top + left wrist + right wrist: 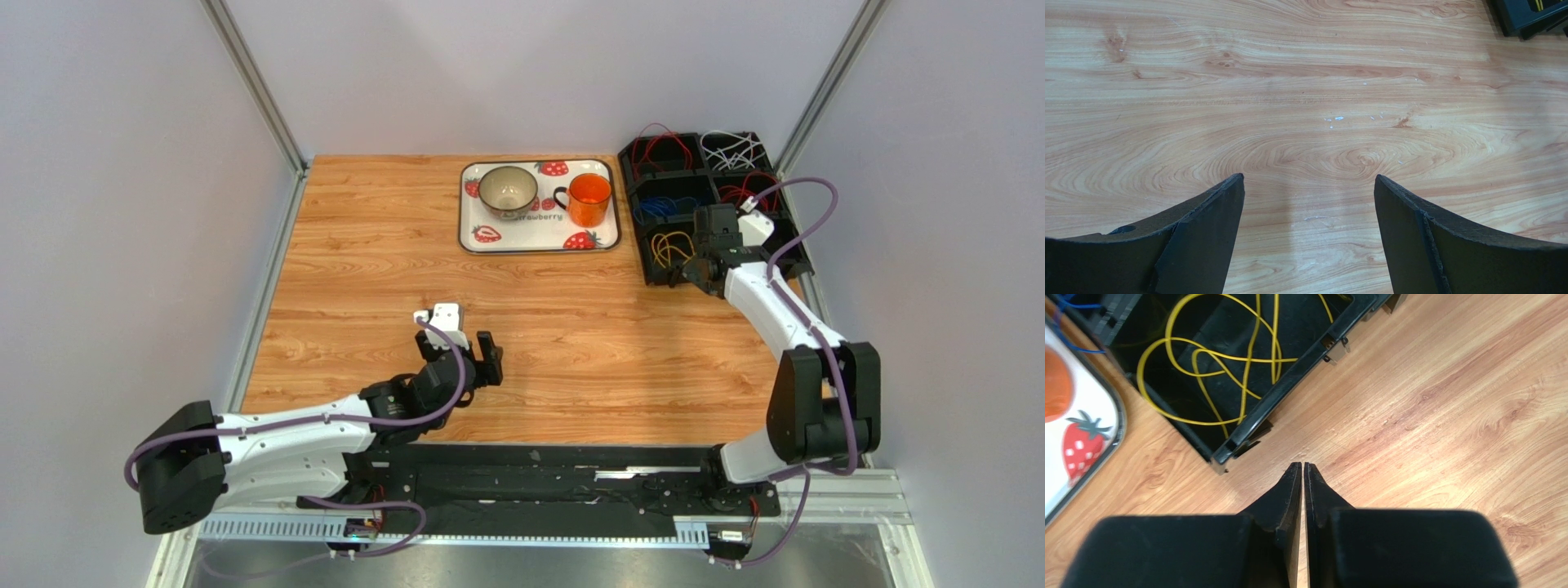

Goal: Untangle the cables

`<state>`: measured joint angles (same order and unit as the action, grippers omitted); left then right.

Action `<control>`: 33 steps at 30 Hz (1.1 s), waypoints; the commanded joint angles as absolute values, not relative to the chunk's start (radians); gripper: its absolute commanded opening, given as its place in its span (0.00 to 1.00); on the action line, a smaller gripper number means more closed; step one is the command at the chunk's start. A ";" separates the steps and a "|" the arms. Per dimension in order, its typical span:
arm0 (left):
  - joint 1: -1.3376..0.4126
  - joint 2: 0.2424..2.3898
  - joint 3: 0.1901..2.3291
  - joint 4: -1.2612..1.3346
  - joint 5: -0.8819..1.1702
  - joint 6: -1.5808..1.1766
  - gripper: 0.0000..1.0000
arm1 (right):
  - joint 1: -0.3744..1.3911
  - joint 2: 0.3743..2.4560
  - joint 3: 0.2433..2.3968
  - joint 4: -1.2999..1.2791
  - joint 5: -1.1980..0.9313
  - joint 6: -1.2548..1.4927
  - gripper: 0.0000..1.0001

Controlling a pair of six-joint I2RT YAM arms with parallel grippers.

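Observation:
A black divided organiser (775, 233) stands at the back right of the table. Its compartments hold red cables (664, 148), white cables (732, 150), blue cables (664, 207) and yellow cables (669, 249). The yellow cables (1223, 358) lie looped in the near-left compartment. My right gripper (1303, 468) is shut and empty, over bare wood just in front of that compartment's corner (1223, 454). In the top view it (694, 272) sits at the organiser's near-left edge. My left gripper (1309, 180) is open and empty over bare wood at the table's front left (481, 358).
A white strawberry-print tray (471, 223) at the back middle holds a grey bowl (508, 189) and an orange mug (589, 199). Its corner shows in the right wrist view (1082, 447). Grey walls and metal posts close in the table on three sides.

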<state>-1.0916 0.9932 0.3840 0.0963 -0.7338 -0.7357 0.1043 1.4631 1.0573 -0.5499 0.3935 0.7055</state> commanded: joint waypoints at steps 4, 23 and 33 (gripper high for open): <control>-1.095 0.976 0.379 0.109 -0.730 -0.756 0.85 | 0.078 1.589 1.094 -0.489 0.440 0.710 0.06; -1.095 0.986 0.385 0.114 -0.732 -0.750 0.85 | 0.109 1.753 1.195 -0.342 0.276 0.652 0.00; -1.094 0.994 0.391 0.110 -0.733 -0.747 0.85 | 0.144 1.701 1.190 -0.393 0.281 0.656 0.00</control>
<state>-1.0916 0.9928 0.3840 0.0963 -0.7338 -0.7383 0.1287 1.7592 1.1629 -0.4191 0.2687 0.6575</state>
